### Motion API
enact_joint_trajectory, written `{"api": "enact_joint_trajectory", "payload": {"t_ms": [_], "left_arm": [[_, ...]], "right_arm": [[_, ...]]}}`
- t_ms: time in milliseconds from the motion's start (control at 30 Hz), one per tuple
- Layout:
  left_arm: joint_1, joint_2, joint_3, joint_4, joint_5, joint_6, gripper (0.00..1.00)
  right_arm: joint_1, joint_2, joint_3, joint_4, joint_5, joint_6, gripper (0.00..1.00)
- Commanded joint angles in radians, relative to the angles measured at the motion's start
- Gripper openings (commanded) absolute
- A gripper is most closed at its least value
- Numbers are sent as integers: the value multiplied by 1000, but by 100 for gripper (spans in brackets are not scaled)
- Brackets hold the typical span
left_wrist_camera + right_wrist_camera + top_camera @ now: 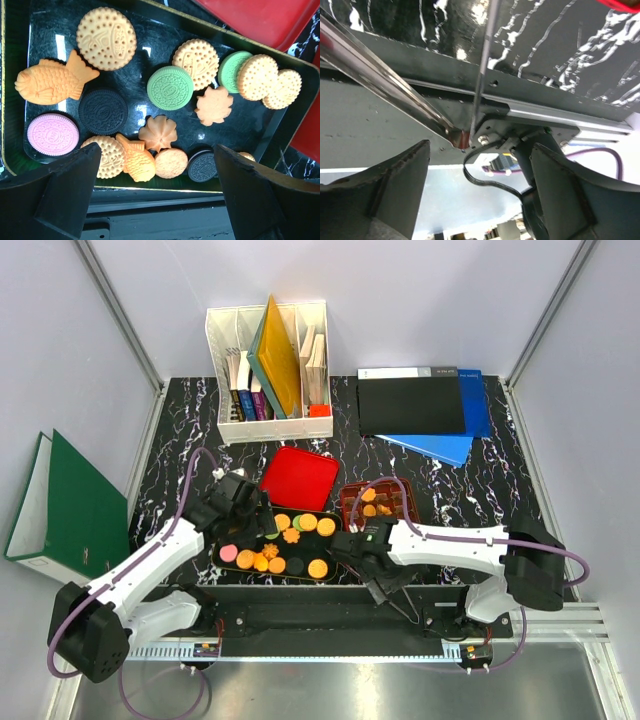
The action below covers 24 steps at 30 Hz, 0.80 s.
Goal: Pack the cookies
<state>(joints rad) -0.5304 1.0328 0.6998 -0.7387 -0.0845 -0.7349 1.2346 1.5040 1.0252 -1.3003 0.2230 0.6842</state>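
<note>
Several cookies, orange, green, pink and black, lie on a black tray point(318, 583). In the left wrist view they show close up: a green one point(170, 88), a pink one point(52, 134), a black one point(103, 111) and a fish-shaped orange one point(52, 81) on the tray point(150, 47). A few orange cookies point(369, 496) sit in the red gridded tin point(350, 502). My left gripper point(256, 524) point(157, 195) is open and empty above the tray's near edge. My right gripper point(372, 575) point(477, 195) is open and empty, right of the tray, facing the near rail.
A red lid point(298, 478) point(260, 20) lies behind the tray. A white organizer with books point(268, 370) and black and blue folders point(420, 405) stand at the back. A green binder point(65, 500) leans against the left wall. A metal rail point(330, 618) runs along the near edge.
</note>
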Motion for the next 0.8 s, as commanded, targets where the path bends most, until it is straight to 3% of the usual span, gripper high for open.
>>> {"api": "enact_joint_trajectory", "payload": {"t_ms": [0, 367, 467, 500, 633, 767], "left_arm": [[-6, -20, -6, 25, 22, -6, 98], [-11, -34, 1, 18, 26, -1, 98], [-13, -37, 1, 15, 25, -1, 98], [-13, -36, 1, 15, 25, -1, 98], [-11, -40, -3, 15, 23, 0, 98], [-13, -45, -3, 13, 23, 2, 98]], "right_arm": [[-6, -36, -43, 93, -17, 57, 84], [-34, 7, -135, 246, -16, 93, 60], [-43, 15, -145, 265, -17, 110, 47], [-43, 16, -148, 268, -17, 124, 36], [-41, 4, -146, 262, -11, 158, 15], [-43, -36, -77, 161, 39, 196, 3]]}}
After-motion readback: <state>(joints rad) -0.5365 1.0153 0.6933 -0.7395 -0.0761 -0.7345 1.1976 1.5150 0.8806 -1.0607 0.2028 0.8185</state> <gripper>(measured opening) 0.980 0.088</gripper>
